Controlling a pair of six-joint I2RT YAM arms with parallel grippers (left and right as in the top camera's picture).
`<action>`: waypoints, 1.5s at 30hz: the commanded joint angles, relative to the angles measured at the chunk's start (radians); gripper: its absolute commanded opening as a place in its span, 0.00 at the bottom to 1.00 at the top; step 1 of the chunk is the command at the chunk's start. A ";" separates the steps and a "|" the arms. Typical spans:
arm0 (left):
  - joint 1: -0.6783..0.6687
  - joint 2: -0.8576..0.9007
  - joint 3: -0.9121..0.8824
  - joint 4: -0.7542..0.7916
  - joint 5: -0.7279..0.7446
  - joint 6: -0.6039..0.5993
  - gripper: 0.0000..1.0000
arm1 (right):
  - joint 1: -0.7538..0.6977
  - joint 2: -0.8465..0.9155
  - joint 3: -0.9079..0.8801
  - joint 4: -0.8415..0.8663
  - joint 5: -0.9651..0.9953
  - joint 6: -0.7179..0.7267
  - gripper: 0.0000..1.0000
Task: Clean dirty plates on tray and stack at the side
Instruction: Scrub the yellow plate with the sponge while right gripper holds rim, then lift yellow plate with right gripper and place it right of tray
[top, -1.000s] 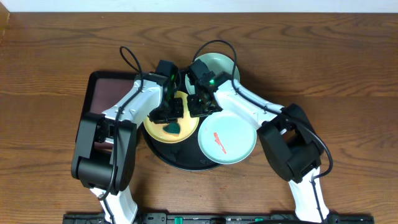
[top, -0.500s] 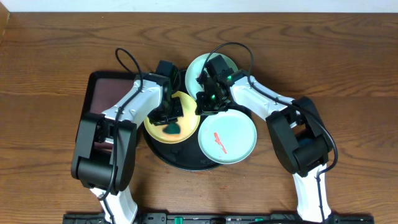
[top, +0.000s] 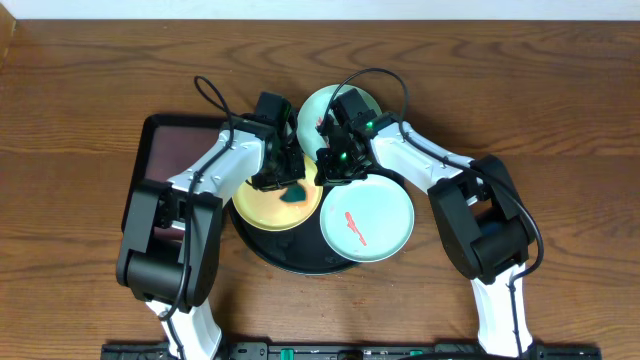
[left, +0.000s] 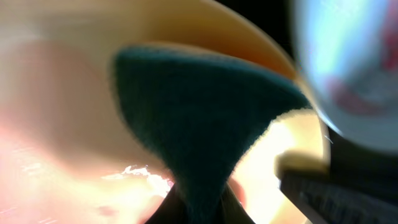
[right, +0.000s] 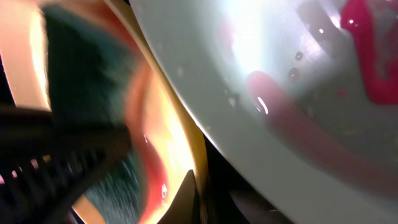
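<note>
Overhead, across a brown wooden bench: round black tray at centre, brown tray just beside on its left. On the black tray, front right, mint plate with a red smear; front left, yellow plate. Behind them, second mint plate, partly hidden by arms. Over the yellow plate's back edge, left gripper, jaws clamped on a dark green sponge touching the plate. Between the plates, right gripper; jaws together.
</note>
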 joint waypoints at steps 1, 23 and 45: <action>0.030 0.015 0.001 -0.047 -0.437 -0.167 0.07 | -0.006 0.023 -0.032 -0.019 0.024 -0.027 0.01; 0.030 0.004 0.001 -0.061 0.011 0.139 0.07 | 0.002 0.023 -0.032 -0.018 0.042 -0.026 0.01; 0.268 -0.370 0.222 -0.399 -0.314 -0.009 0.07 | 0.044 -0.096 -0.016 -0.063 0.190 -0.080 0.01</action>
